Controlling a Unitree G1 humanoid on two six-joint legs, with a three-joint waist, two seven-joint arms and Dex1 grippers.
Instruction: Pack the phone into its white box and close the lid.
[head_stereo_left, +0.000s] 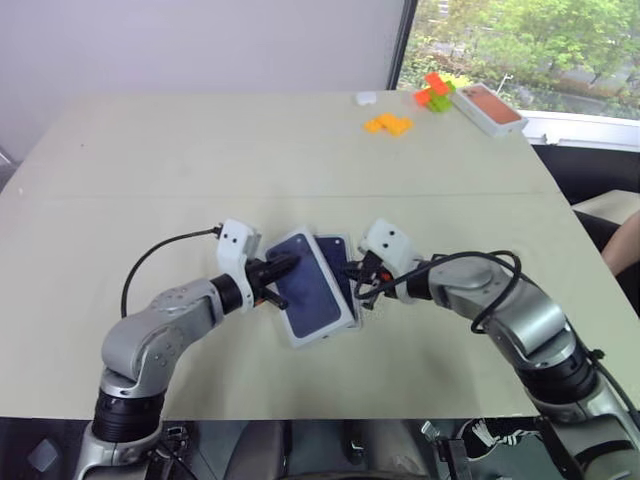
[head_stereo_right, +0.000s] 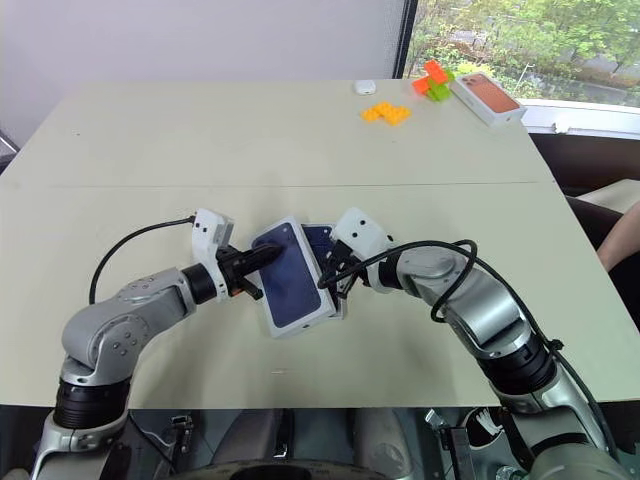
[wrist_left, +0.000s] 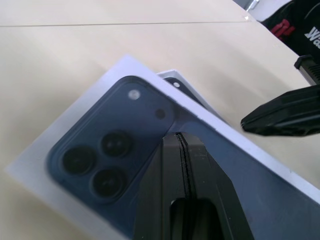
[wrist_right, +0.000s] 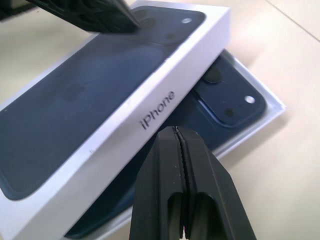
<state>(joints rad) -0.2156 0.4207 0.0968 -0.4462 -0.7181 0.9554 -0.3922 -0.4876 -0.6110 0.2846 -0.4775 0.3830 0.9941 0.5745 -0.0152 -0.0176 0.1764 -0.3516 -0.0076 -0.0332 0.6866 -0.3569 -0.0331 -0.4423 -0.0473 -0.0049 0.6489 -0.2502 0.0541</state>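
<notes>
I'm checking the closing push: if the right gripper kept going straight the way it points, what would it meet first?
Most likely the lid: the right gripper, jaws shut, aims at its white side wall, though how near the tips are is unclear. The phone in the white box lies just beneath.

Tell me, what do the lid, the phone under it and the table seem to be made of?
The lid looks like matte white cardboard: crisp folded edges, printed lettering on its side and a dark-blue phone picture on top. The phone seems to be glass or polished metal, since its navy back has a soft sheen. The table looks like smooth pale beige laminate, though that is uncertain.
</notes>
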